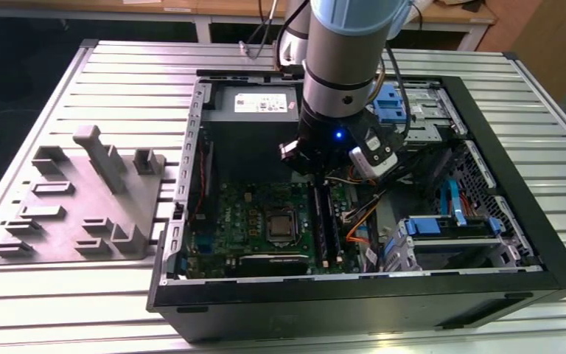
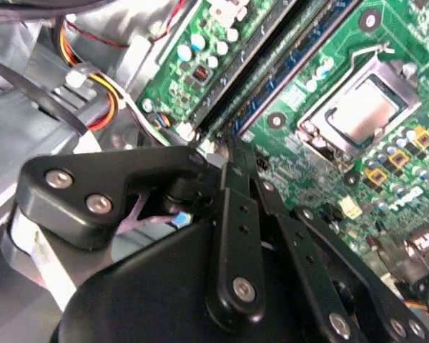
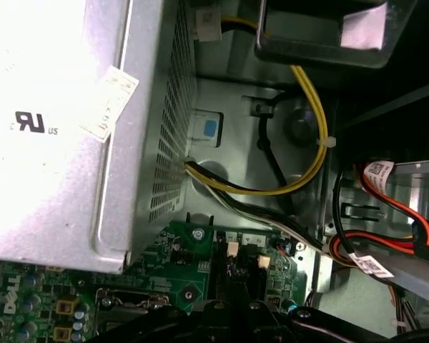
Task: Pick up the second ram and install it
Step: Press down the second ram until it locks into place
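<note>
The arm is reaching down into the open computer case (image 1: 519,243) on the table (image 1: 86,295), its end effector (image 1: 315,177) hanging right over the motherboard's (image 1: 233,221) long memory slots (image 2: 272,64), beside the CPU socket (image 2: 361,114). I cannot tell whether it is gripping the second ram. The grey tray (image 1: 77,206) is sitting beside the case.

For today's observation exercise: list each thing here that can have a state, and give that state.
computer case: open, side panel off.
CPU socket: latched, chip exposed.
gripper: lowered inside the case, over the memory slots.
grey tray: flat on the table beside the case.
</note>
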Action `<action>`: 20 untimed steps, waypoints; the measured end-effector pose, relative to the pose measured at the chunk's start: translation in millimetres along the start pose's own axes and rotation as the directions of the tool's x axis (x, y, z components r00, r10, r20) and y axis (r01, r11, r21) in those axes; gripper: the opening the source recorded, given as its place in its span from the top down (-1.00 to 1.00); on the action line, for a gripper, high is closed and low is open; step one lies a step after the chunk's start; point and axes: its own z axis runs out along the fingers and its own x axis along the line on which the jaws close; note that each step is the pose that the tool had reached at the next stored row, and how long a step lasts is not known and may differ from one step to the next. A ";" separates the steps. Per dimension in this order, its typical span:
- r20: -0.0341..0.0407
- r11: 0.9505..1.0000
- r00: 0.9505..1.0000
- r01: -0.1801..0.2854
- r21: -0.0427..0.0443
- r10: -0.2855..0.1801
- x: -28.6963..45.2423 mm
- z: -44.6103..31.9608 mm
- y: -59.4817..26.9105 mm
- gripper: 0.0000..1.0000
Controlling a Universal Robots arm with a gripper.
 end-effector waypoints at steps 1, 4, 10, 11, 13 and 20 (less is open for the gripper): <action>0.000 1.000 1.000 0.000 0.000 0.000 0.0 0.0 0.0 0.80; 0.000 1.000 1.000 0.000 0.000 0.000 0.0 0.0 0.0 0.80; 0.000 1.000 1.000 0.000 0.000 0.000 -0.1 0.5 1.4 0.80; 0.000 1.000 1.000 -0.001 0.000 0.001 -0.2 0.7 1.6 0.80; 0.000 1.000 1.000 -0.007 0.000 0.007 -0.1 0.7 1.6 0.80; 0.001 1.000 1.000 -0.027 0.001 0.027 -0.2 1.2 1.6 0.80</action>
